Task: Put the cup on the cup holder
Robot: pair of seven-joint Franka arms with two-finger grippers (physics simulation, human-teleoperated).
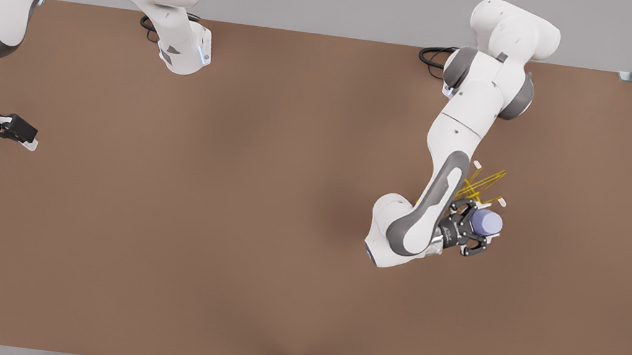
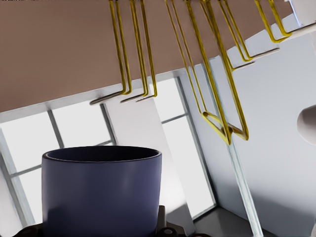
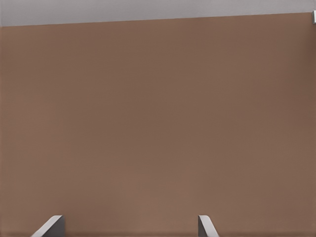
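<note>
Left gripper (image 1: 480, 230), right of centre in the front view: jaws clamped on the cup (image 1: 488, 222), held off the brown surface (image 1: 222, 220). Cup is held just beside the cup holder (image 1: 480, 186), at its near edge. In the left wrist view the cup (image 2: 101, 190) is close, with the yellow wire prongs of the cup holder (image 2: 217, 98) beyond it, not touching. No readable writing. Right gripper (image 1: 15, 132) waits at the front view's left edge, jaws apart, above bare surface (image 3: 158, 123).
</note>
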